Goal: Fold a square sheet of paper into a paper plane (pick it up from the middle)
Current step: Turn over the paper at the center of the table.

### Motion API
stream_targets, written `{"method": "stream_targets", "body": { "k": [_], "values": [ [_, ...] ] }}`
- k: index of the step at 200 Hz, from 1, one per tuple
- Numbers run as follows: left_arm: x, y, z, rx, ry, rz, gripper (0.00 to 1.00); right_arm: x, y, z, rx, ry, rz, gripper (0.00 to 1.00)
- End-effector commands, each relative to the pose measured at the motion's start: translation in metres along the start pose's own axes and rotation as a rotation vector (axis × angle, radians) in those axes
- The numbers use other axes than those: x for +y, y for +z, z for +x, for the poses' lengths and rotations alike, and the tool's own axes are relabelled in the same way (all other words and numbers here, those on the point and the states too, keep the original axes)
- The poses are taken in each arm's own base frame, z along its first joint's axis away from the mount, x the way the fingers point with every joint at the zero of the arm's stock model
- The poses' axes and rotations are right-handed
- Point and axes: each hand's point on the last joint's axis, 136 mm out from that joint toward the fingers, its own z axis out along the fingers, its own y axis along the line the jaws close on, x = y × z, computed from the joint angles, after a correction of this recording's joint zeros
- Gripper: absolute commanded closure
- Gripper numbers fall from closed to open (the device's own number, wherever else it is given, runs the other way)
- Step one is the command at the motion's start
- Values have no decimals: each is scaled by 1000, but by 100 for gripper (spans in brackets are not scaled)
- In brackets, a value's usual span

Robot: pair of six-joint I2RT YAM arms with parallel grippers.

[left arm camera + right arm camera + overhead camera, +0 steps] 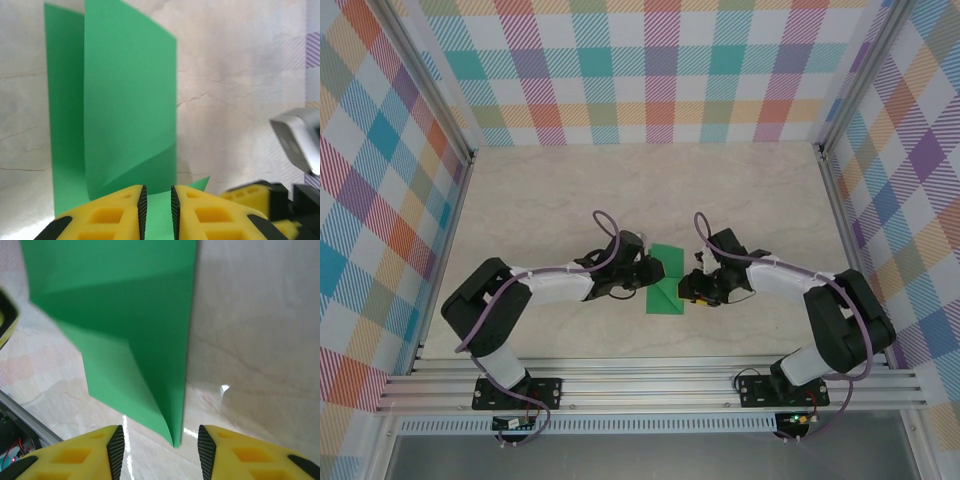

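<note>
Paper (665,288) edge between narrow left fingers (141,210); right fingers (116,450) wide, table (620,190) beyond.

The sheet of paper (665,282) lies on the counter (620,190), nearer the arms' bases than the far wall, about midway across. The left end effector (642,272) sits just to its left and the right end effector (688,285) just to its right, the two facing each other. One edge of the sheet reaches into the gap between the left fingers (142,205). A folded corner lies between the right fingers (116,445), apart from both.
</note>
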Motion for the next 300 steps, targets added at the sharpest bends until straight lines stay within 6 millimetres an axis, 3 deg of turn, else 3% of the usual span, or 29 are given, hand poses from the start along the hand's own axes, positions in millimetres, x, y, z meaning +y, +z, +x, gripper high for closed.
{"method": "stream_targets", "body": {
  "k": [1,73,138,175,234,300],
  "values": [
    [1,-8,3,2,26,-21,77,2,2,-12,-11,-16,7,50],
    [-11,0,14,55,58,27,80,3,11,-21,3,3,-20,51],
    [20,25,25,102,11,-83,83,6,11,-25,-9,11,-34,51],
    [35,29,30,110,-4,-130,84,6,13,-26,-4,20,-37,50],
    [39,28,32,119,2,-144,84,12,19,-28,11,28,-83,51],
    [37,29,32,119,1,-140,84,18,21,-25,31,37,-130,62]
  ]
}}
